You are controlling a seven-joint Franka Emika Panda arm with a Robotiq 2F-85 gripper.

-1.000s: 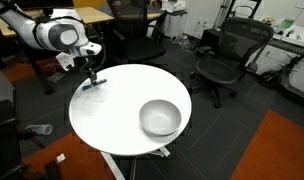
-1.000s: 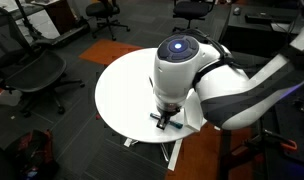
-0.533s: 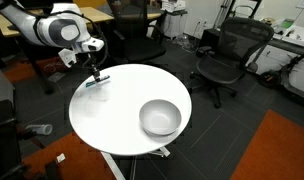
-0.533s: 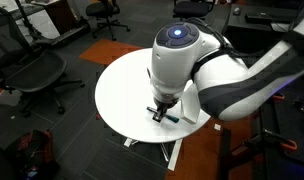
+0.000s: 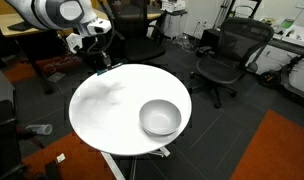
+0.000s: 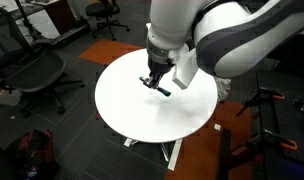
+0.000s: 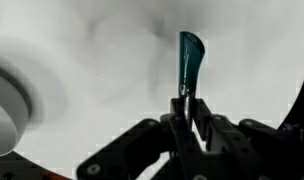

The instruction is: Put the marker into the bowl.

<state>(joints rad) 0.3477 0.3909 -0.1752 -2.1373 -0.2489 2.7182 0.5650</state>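
Round white tabletop [image 5: 102, 110] lies beneath my claw [image 6: 152, 80], clamped on the slim teal-blue marker [image 7: 190, 55], held off the surface. The deep grey-white bowl [image 5: 160, 118] sits well apart.

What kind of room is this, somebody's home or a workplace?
Most likely an office or lab workspace. Black swivel office chairs stand near a round white table, a desk sits at the edge, and the floor is dark carpet with an orange section.
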